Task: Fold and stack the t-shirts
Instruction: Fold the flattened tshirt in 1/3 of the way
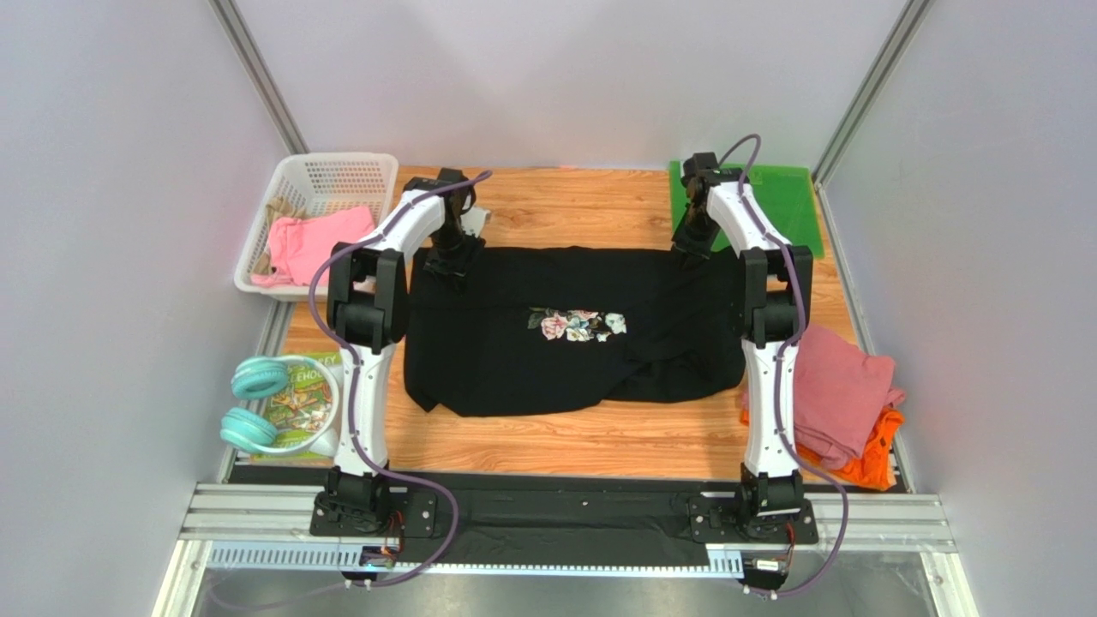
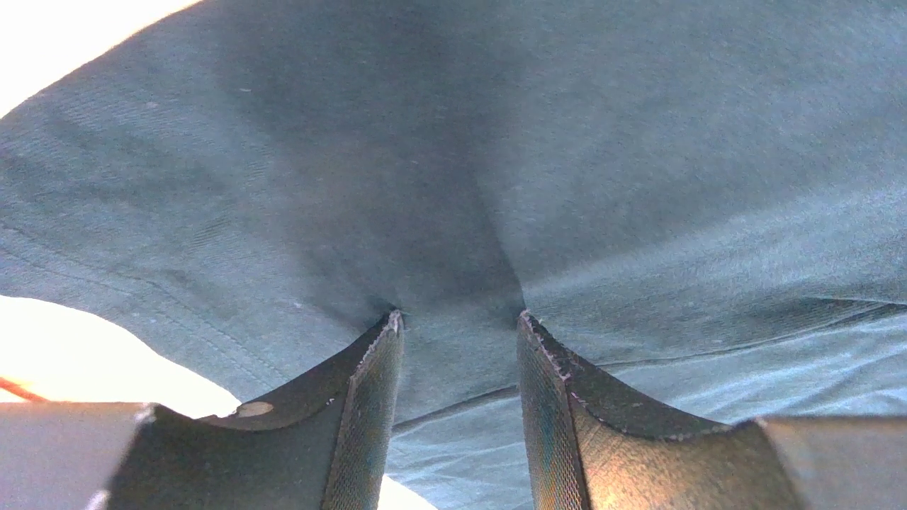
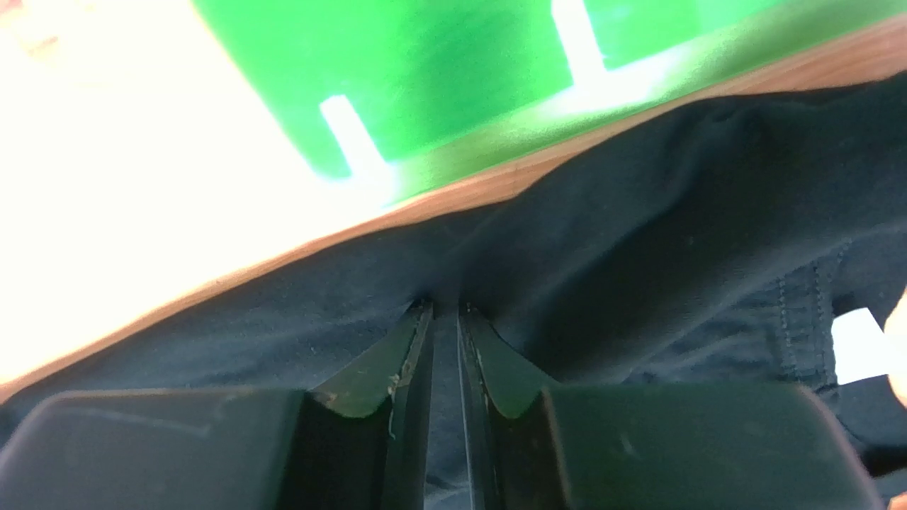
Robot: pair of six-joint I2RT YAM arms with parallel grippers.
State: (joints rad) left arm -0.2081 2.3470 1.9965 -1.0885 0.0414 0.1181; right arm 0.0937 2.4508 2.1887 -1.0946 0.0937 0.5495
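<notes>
Tabletop [image 1: 567, 444]: L gripper [image 2: 458, 319] mid-wide, R gripper [image 3: 445, 308] narrow, both on black tee [image 1: 515, 360]

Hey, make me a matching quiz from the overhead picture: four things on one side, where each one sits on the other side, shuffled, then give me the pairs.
Things:
1. black t-shirt
2. orange t-shirt
3. green mat
4. white basket

Places:
A. far left corner of the table
B. under the dusty-pink t-shirt, at the right edge
C. spread across the middle
D. far right corner

Pairs: 1-C, 2-B, 3-D, 4-A
</notes>
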